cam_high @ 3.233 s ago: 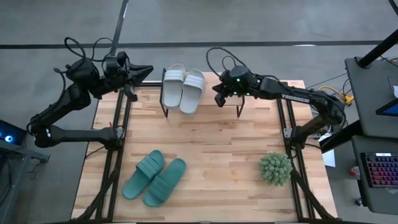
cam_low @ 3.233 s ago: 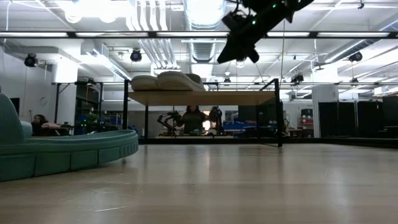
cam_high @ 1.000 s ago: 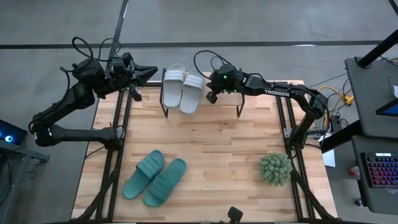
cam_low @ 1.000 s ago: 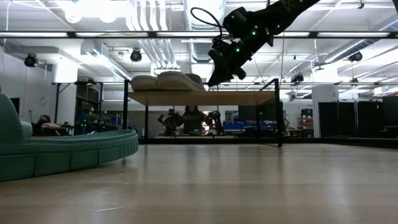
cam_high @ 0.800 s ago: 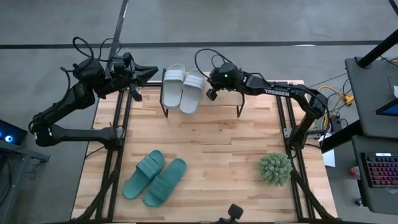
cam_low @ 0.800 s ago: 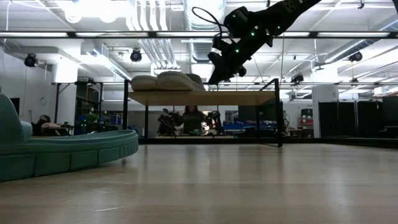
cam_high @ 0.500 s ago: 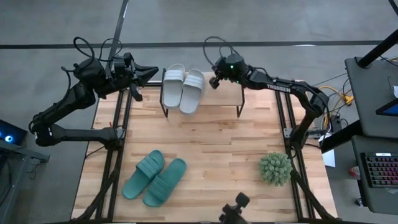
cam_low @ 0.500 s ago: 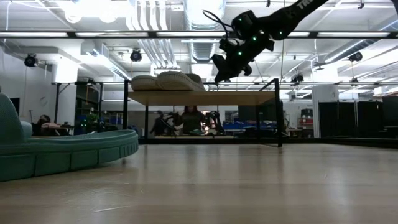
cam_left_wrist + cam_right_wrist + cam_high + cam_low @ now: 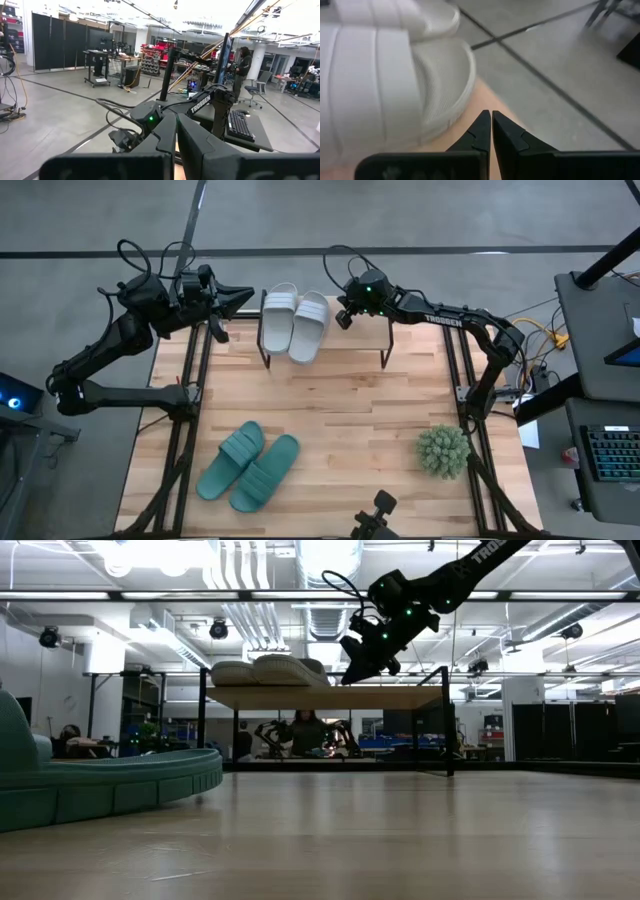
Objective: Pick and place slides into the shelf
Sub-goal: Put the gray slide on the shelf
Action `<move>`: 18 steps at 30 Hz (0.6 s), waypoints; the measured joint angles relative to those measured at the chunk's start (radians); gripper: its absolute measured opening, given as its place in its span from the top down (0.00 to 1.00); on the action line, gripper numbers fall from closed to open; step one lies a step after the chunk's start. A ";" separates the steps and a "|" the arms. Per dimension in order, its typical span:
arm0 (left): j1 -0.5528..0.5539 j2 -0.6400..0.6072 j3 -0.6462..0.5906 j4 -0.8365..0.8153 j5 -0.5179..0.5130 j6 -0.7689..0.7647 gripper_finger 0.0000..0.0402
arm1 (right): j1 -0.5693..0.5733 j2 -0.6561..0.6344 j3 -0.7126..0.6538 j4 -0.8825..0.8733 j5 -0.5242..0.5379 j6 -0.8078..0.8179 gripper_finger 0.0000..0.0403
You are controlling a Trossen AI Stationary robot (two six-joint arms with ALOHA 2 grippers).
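We look down on a pale butcher-block surface (image 9: 330, 395) framed by black metal rails, standing on a grey concrete floor crossed by a dark line. At its far edge stands the shelf (image 9: 340, 332), a low rack with a light wooden top on thin black legs. The pale grey-white pair of slides (image 9: 296, 322) lies side by side on the left part of the shelf top, touching each other. The teal pair of slides (image 9: 248, 466) rests on the surface near its near left corner, also side by side and angled. A spiky green plant ball (image 9: 443, 450) sits on the surface toward the near right.

The right tool (image 9: 342, 318) hangs over the shelf just right of the pale slides, its fingers pressed together on nothing; from its wrist we see the closed tips beside the rounded end of one pale slide. The left tool (image 9: 238, 297) waits off the far left corner of the surface, pointing toward the shelf, its fingers likewise closed and empty.

From table height we see the shelf (image 9: 325, 697) with the pale slides (image 9: 265, 671) on top and the right tool (image 9: 352, 675) just above its board. Behind it lies a large workshop hall with ceiling ducts, bright strip lights, dark partitions, and people seated at benches (image 9: 305, 732). At the right of the overhead view stands a desk with a keyboard (image 9: 610, 455).
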 joint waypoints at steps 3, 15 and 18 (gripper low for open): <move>0.000 -0.002 0.000 0.000 0.000 0.000 1.00 | 0.003 0.000 -0.002 -0.057 -0.021 -0.001 0.98; 0.001 -0.002 -0.002 0.000 0.000 0.001 1.00 | 0.067 -0.003 -0.009 -0.073 -0.062 -0.003 0.98; 0.001 -0.002 -0.002 -0.001 0.000 0.001 1.00 | 0.072 -0.003 -0.014 -0.075 -0.054 -0.003 0.98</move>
